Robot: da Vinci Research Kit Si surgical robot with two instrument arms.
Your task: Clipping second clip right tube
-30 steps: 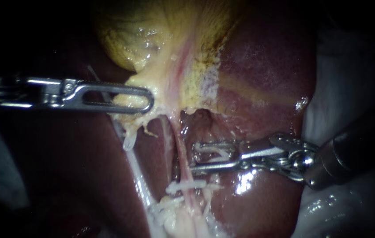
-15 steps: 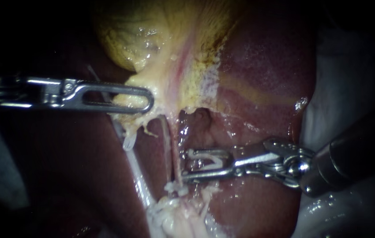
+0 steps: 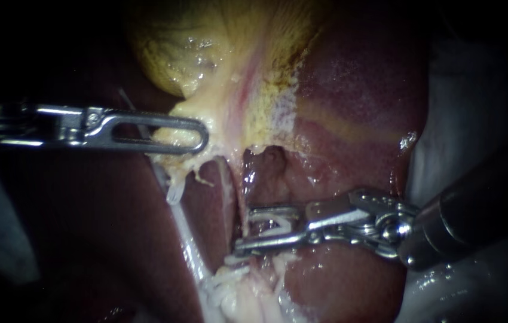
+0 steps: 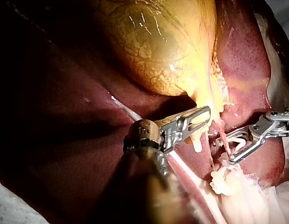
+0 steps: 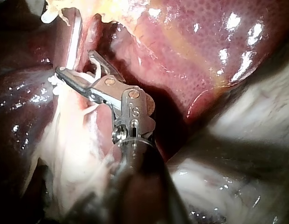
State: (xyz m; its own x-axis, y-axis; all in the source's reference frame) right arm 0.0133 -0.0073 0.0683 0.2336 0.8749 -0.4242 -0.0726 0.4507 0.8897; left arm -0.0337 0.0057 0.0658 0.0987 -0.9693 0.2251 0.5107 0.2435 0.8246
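Backdrop is mostly glossy dark-red liver (image 3: 349, 90), with some pale whitish cloth-like stuff (image 3: 475, 119) down the right edge of the endoscope view. The thin pinkish right tube (image 3: 241, 197) runs nearly straight down just below centre. It goes from the ragged yellow bottom of the gallbladder (image 3: 206, 48) into a clump of pale stringy tissue (image 3: 242, 299) at the bottom edge. It looks taut, skinny and wet.

My right instrument (image 3: 243, 229), silver with two slim jaws, comes in from the lower right. Its jaws are spread but carry a small curved white clip (image 3: 275, 226) that touches both of them. The tips sit right at the tube and the lower jaw crosses in front of it, though I can't tell if the tube is properly inside the gap. A lower white clip (image 3: 236, 275) sits just under that jaw.

Left of centre, my left instrument (image 3: 201, 137), silver with a looped jaw, is clamped on the gallbladder's yellow lower edge. The whitish left tube (image 3: 185, 236) hangs down beside the right one.
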